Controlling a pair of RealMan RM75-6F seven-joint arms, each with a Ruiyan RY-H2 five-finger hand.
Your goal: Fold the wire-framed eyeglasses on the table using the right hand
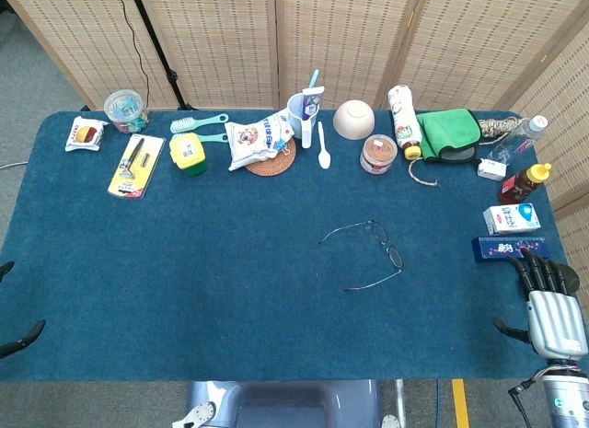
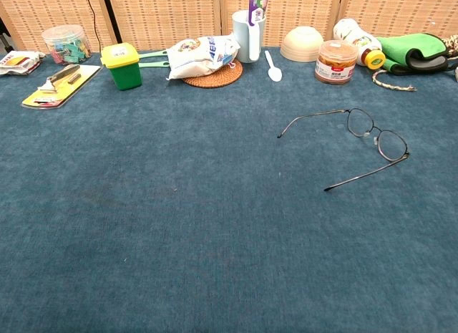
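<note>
Eyeglasses: wire-framed, lying on the blue table cover right of centre, both temples spread open and pointing left; lenses toward the right. Nothing touches them.

Right hand: at the near right edge of the table, well apart from the eyeglasses, dark fingers extended and parted, grasping nothing; its tips lie just beside a blue box.

Left hand: only a dark tip shows at the near left edge; its fingers are released.

Step in hand: judged as the very start, the approach not yet made and both temples still unfolded.

Next move: the right hand would need to travel left and slightly far to reach the frame, then press one thin temple inward toward the lenses; the wire is slight and lies flat on the cloth, so the frame may slide rather than hinge.

Head view alone: shows both hands, the milk carton and sauce bottle at far right.

Chest view alone: no hand appears; it gives a closer, lower look at the eyeglasses, where the near temple is seen resting on the cloth.

Far row: bowl, jar, green cloth, spoon.
</note>
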